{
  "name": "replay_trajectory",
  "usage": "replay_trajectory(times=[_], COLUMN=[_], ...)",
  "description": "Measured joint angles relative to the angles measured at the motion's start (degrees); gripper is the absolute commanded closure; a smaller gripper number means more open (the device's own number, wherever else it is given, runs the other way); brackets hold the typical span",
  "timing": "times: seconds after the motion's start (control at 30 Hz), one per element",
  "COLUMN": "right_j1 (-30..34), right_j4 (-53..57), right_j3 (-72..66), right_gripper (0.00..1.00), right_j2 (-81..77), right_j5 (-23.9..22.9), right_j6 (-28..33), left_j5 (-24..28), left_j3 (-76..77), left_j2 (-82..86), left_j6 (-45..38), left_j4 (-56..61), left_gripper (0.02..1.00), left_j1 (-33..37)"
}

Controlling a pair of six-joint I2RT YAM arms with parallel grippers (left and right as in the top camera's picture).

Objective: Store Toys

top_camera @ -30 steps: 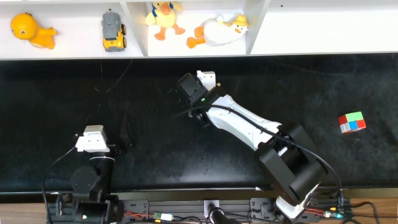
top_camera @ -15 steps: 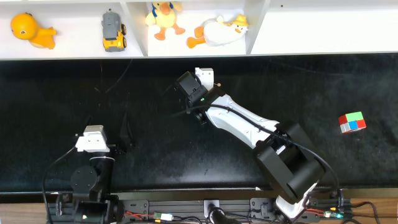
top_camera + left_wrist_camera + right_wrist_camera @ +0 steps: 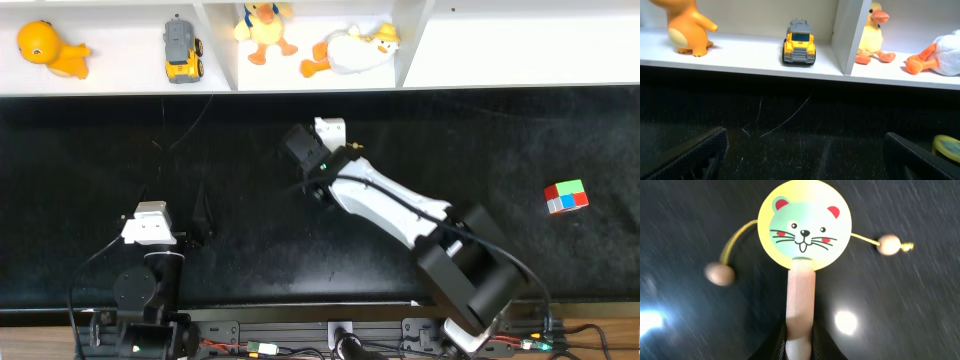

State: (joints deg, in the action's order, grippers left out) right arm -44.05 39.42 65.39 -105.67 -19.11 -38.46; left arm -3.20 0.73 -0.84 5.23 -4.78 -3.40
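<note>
A rattle drum [image 3: 804, 230] with a cat face on a yellow disc hangs above the black table. Its wooden handle [image 3: 800, 297] sits between the fingers of my right gripper [image 3: 800, 349], which is shut on it. Two wooden beads [image 3: 718, 273] dangle on strings at its sides. In the top view the right gripper [image 3: 322, 140] is over the table's middle, close to the white shelf [image 3: 320, 80]. My left gripper [image 3: 805, 160] stands open and empty at the near left, facing the shelf. A multicoloured cube [image 3: 566, 196] lies at the far right.
The shelf holds an orange figure [image 3: 50, 48], a yellow truck [image 3: 183, 50], a yellow duck [image 3: 264, 28] and a white goose [image 3: 352, 50]. Its rightmost compartment [image 3: 520, 40] holds nothing. White dividers [image 3: 847, 35] separate the compartments.
The right gripper has shifted slightly over the table's middle with the rattle drum in it, and the beads swing. The left arm has not moved.
</note>
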Motion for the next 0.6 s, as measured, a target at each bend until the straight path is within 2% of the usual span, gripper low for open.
replay_trajectory(times=[0.17, 0.33, 0.43, 0.6], right_j1=[0.46, 5.73, 11.21, 24.09], right_j4=[1.49, 6.80, 10.01, 10.32], right_j3=[-12.07, -18.82, -19.30, -19.28], right_gripper=[0.956, 0.958, 0.958, 0.956], right_j2=[12.13, 27.47, 34.03, 38.95], right_j5=[0.02, -0.59, -0.81, -0.35], right_j6=[-2.73, -2.56, 1.16, 12.33], left_j5=[0.00, 0.00, 0.00, 0.00], left_j3=[0.00, 0.00, 0.00, -0.02], left_j2=[0.00, 0.00, 0.00, 0.00], left_j6=[0.00, 0.00, 0.00, 0.00], left_j4=[0.02, 0.02, 0.02, 0.02], left_gripper=[0.020, 0.020, 0.020, 0.020], left_j1=[0.00, 0.00, 0.00, 0.00])
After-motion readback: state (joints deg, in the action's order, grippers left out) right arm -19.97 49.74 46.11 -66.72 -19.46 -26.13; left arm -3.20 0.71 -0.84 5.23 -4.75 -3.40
